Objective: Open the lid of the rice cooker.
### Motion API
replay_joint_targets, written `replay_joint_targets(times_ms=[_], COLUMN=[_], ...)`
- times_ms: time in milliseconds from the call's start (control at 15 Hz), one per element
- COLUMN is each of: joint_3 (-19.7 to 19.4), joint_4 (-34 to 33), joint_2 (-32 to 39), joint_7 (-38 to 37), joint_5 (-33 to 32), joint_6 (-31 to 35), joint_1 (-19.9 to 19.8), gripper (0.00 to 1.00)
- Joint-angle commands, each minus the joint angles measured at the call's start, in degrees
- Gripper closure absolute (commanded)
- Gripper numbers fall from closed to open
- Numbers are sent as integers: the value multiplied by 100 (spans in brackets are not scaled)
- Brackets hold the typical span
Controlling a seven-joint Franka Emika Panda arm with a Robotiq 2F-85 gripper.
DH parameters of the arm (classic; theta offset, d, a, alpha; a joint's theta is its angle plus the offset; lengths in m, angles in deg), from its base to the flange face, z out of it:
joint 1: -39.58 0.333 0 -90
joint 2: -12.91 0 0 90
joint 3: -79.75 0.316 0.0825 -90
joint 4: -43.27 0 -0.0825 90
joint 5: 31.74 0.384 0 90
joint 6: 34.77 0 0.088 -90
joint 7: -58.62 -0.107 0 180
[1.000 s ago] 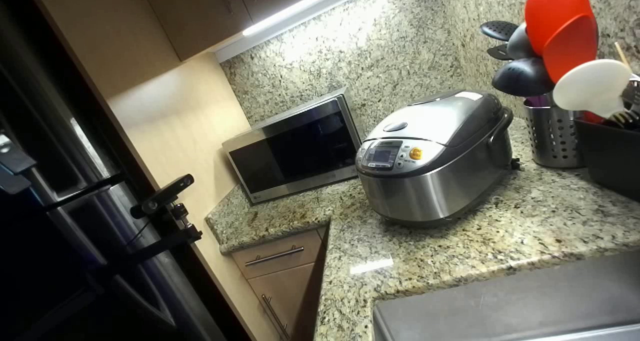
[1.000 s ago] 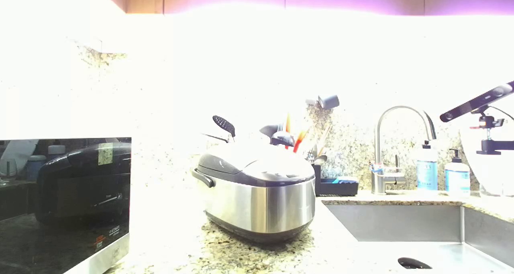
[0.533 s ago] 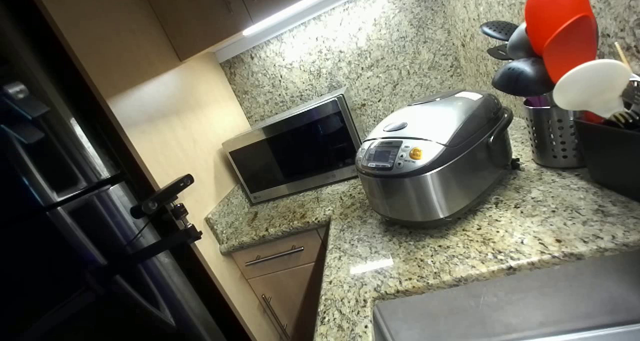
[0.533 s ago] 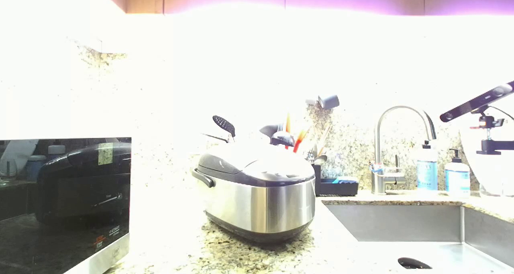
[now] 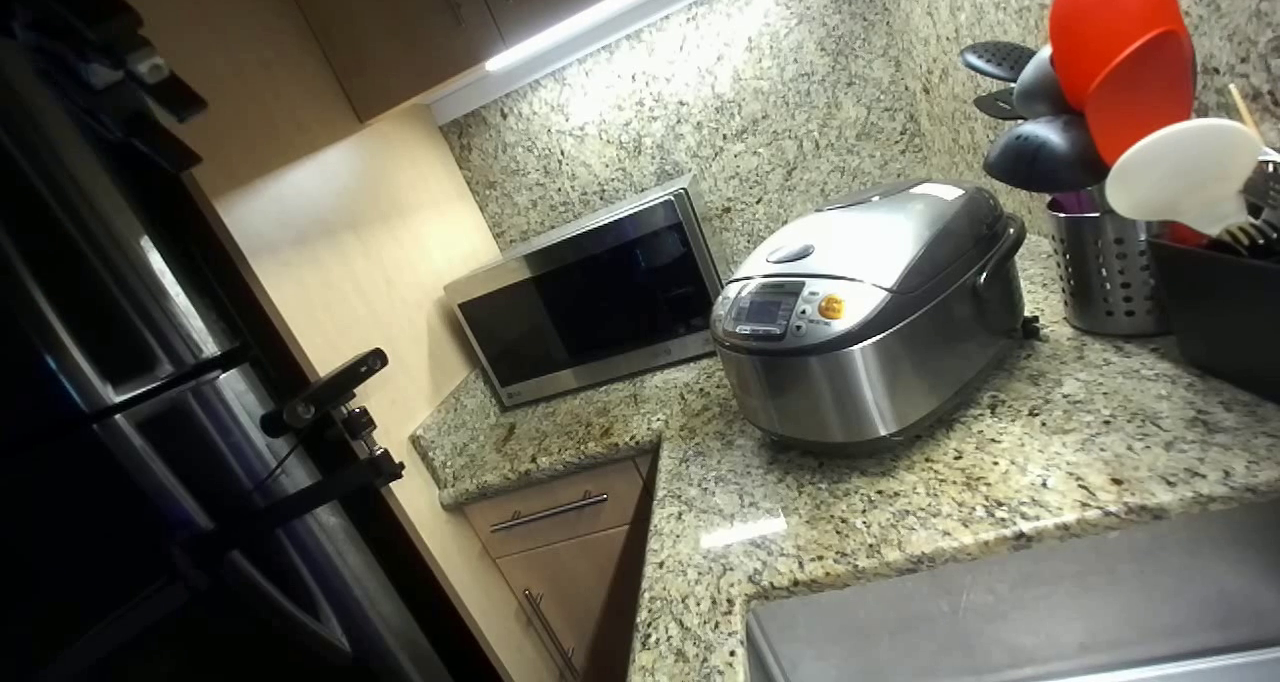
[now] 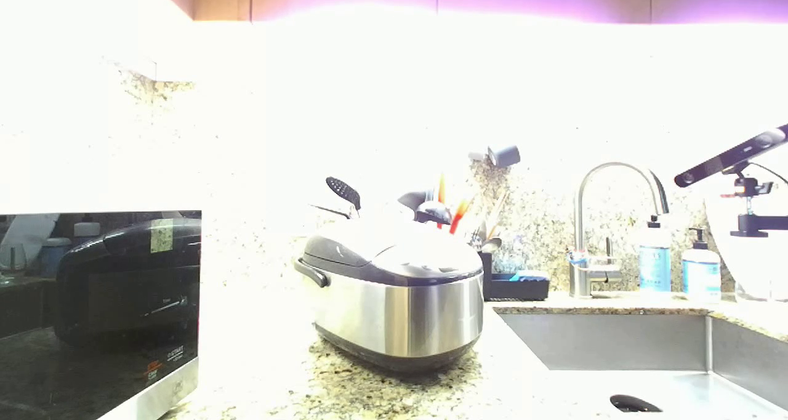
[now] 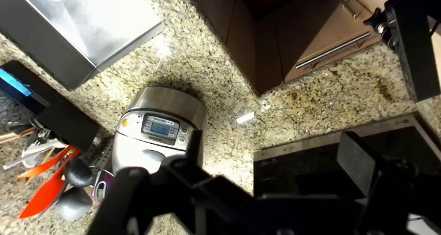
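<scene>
The rice cooker (image 5: 870, 382) stands on the granite counter, silver-grey with a control panel on its front. Its domed lid (image 5: 850, 247) is down, with an oval button (image 5: 791, 253) near the front. The cooker (image 6: 400, 321) and lid (image 6: 345, 247) also show in an exterior view, partly overexposed. In the wrist view the cooker (image 7: 168, 100) is at left, and the gripper's dark body hides the lid's rear part. My gripper (image 7: 275, 152) is open and empty, its fingers wide apart. In an exterior view the gripper (image 5: 180, 127) is at the upper left, well away from the cooker.
A silver microwave (image 5: 580, 292) stands beside the cooker. A perforated utensil holder (image 5: 1110, 272) and a black bin (image 5: 1215, 312) stand on its other side. The sink (image 5: 1000, 602) is in front. A camera on a bracket (image 5: 330, 392) sticks out at left. A faucet (image 6: 582, 223) stands behind the sink.
In an exterior view my gripper has moved up and to the right from the left edge. The rice cooker and its lid have not moved.
</scene>
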State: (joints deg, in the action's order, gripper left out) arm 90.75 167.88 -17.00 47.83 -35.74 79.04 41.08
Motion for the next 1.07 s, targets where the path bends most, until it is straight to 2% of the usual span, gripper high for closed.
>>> replay_joint_targets(times_ms=[0,267,533,600,667,733,1000], joint_3=[-7,-70,-272,-332,-386,-432,-689], joint_4=[-450,-438,-515,-528,-542,-555,-609], joint_2=[681,1143,1590,1670,1720,1768,1836], joint_7=[-414,-939,-1155,-1179,-1223,-1276,-930], joint_5=[-356,-843,-841,-826,-848,-861,-255], joint_6=[471,1433,1708,1764,1769,1793,1677], joint_1=[-197,-422,-503,-507,-518,-519,-371], gripper=[0,0,0,25,26,32,64])
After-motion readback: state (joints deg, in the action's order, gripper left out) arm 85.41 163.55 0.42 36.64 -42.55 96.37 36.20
